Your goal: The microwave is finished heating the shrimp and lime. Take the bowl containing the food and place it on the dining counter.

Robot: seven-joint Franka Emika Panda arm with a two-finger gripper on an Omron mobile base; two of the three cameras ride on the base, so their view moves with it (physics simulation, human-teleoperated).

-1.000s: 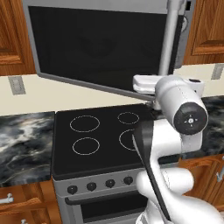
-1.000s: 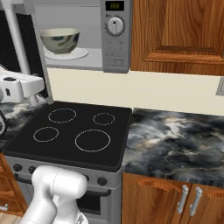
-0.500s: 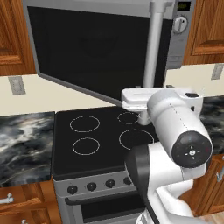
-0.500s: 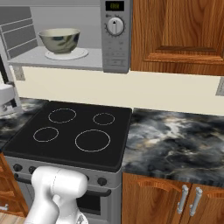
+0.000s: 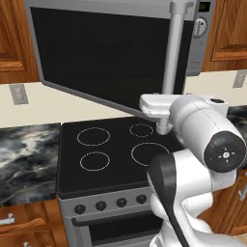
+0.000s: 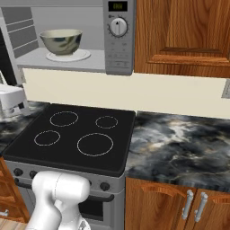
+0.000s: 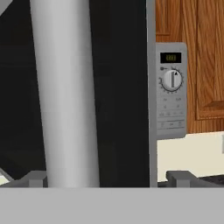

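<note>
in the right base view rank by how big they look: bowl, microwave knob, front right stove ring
1. bowl
2. front right stove ring, close to the bowl in width, so unsure
3. microwave knob, clearly smallest

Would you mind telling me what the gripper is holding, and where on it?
The gripper straddles the microwave door's bar handle near its lower end; actual contact cannot be told.

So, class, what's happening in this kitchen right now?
The robot arm is at the microwave above the stove. Its gripper straddles the door's vertical bar handle, and the door stands swung wide open. Inside, the bowl sits on a white plate, not yet touched.
</note>
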